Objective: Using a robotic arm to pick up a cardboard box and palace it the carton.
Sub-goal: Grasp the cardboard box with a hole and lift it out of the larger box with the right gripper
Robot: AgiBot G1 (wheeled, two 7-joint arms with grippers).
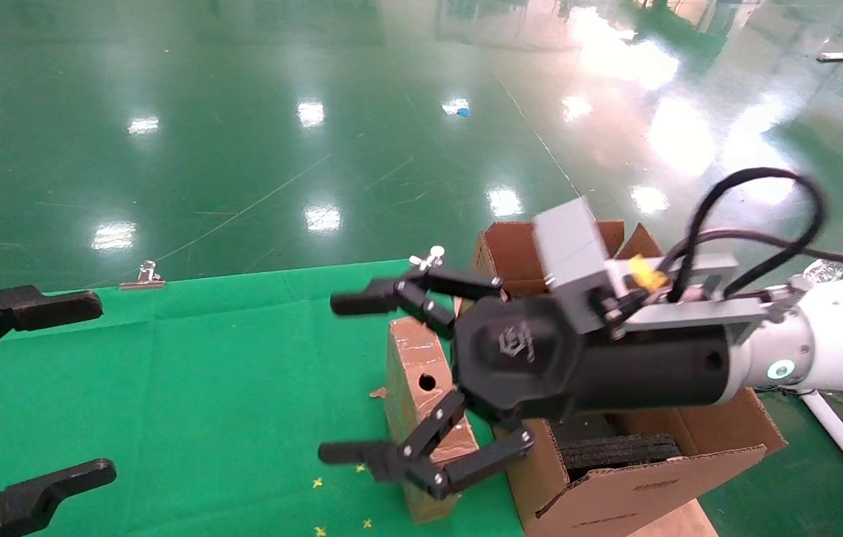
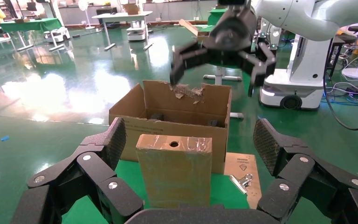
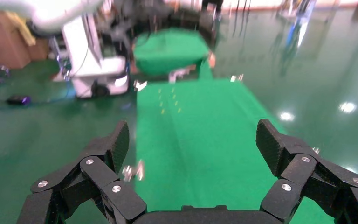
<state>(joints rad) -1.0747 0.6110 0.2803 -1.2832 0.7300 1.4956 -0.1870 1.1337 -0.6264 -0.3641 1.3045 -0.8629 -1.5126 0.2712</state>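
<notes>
green table (image 1: 190, 373) | on it: cardboard box (image 1: 414, 388), clip (image 1: 142, 276)

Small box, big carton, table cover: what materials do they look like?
The small box: brown cardboard, matte, with glossy clear tape at the top beside a round hole. The carton: corrugated board, judging by its torn flap edges. The table cover: probably green cloth, matte and clipped at the edge.

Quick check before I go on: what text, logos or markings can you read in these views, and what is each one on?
No text reads clearly in any view.
Embossed logo on the right gripper's black housing: a mark, no letters I can read.
Black printed symbol with small print on the flat cardboard sheet beside the carton: too small to read.
Faint dark print on the carton's front flap in the head view: blurred, unreadable.
Cardboard box: only tape and a round hole, no print.
</notes>
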